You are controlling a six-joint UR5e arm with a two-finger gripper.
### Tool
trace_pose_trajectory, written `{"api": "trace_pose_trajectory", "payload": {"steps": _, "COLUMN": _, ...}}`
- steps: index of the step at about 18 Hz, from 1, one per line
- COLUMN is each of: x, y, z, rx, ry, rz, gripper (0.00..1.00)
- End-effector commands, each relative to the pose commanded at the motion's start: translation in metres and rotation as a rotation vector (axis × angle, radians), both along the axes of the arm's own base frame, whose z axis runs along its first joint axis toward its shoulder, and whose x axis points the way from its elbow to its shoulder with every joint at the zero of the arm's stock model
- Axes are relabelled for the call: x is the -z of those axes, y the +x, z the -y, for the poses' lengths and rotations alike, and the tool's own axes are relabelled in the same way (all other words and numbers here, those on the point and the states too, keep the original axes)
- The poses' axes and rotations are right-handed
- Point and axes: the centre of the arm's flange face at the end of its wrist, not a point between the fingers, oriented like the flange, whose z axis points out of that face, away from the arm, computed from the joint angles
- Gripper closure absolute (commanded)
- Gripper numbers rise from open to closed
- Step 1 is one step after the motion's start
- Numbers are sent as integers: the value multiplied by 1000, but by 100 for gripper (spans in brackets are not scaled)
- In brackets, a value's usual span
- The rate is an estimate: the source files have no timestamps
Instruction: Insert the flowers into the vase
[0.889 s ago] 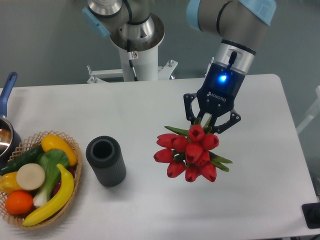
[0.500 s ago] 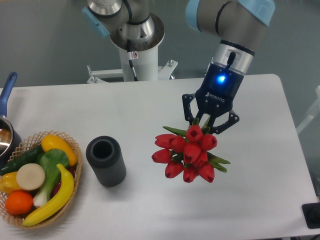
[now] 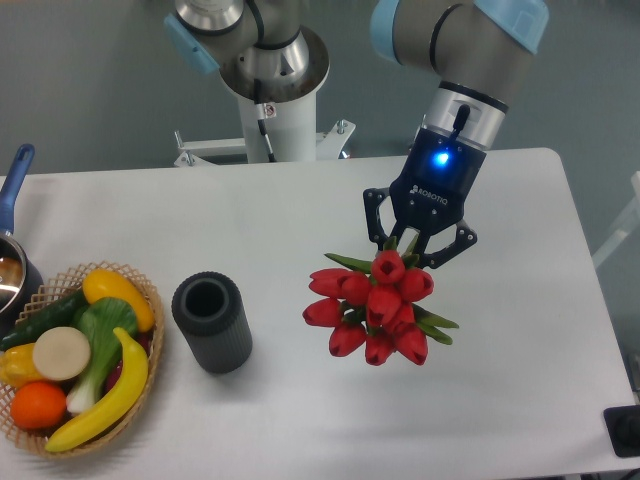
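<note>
At the near left edge sits a woven basket (image 3: 150, 300) heaped with produce: a banana (image 3: 105, 395), an orange (image 3: 38, 404), something pale and round, and some green vegetables. Just to its right stands the vase (image 3: 212, 322), dark grey and upright on the white table (image 3: 260, 220), its round mouth open to the ceiling (nothing in it yet). Well to the right of the vase, the flowers (image 3: 375, 305) hang in the air, a tight bunch of red tulips with the blooms toward me and green leaves poking out at the sides. Just behind them, the gripper (image 3: 415, 247) is pinching the bunch by its stems, its black fingers (image 3: 372, 215) closed in around the green. A blue light glows on the wrist above. At the far left edge a pot with a blue handle (image 3: 14, 180) peeks in, and the arm's white base (image 3: 275, 125) stands at the far side of the table.
</note>
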Motion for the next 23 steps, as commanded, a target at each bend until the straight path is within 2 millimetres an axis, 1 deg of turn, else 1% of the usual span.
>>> {"api": "trace_pose_trajectory", "payload": {"steps": 5, "x": 0, "y": 3, "z": -5, "rx": 21, "ry": 26, "rz": -5, "gripper": 74}}
{"api": "trace_pose_trajectory", "payload": {"steps": 7, "x": -5, "y": 8, "z": -11, "rx": 51, "ry": 87, "rz": -22, "gripper": 73}}
{"api": "trace_pose_trajectory", "payload": {"steps": 10, "x": -2, "y": 14, "z": -16, "rx": 97, "ry": 156, "rz": -9, "gripper": 73}}
{"api": "trace_pose_trajectory", "payload": {"steps": 11, "x": 6, "y": 18, "z": -19, "rx": 124, "ry": 173, "rz": -3, "gripper": 73}}
{"api": "trace_pose_trajectory", "payload": {"steps": 12, "x": 12, "y": 26, "z": -26, "rx": 168, "ry": 196, "rz": -12, "gripper": 73}}
{"api": "trace_pose_trajectory", "payload": {"steps": 13, "x": 11, "y": 35, "z": -34, "rx": 215, "ry": 242, "rz": -10, "gripper": 73}}
{"api": "trace_pose_trajectory", "payload": {"steps": 14, "x": 12, "y": 40, "z": -39, "rx": 239, "ry": 272, "rz": 8, "gripper": 73}}
{"api": "trace_pose_trajectory", "payload": {"steps": 16, "x": 11, "y": 48, "z": -46, "rx": 274, "ry": 320, "rz": 36, "gripper": 73}}
{"api": "trace_pose_trajectory", "payload": {"steps": 18, "x": 6, "y": 62, "z": -57, "rx": 317, "ry": 360, "rz": 55, "gripper": 73}}
{"api": "trace_pose_trajectory", "payload": {"steps": 21, "x": -1, "y": 71, "z": -60, "rx": 357, "ry": 434, "rz": 93, "gripper": 73}}
{"api": "trace_pose_trajectory", "payload": {"steps": 23, "x": -8, "y": 74, "z": -61, "rx": 378, "ry": 475, "rz": 104, "gripper": 73}}
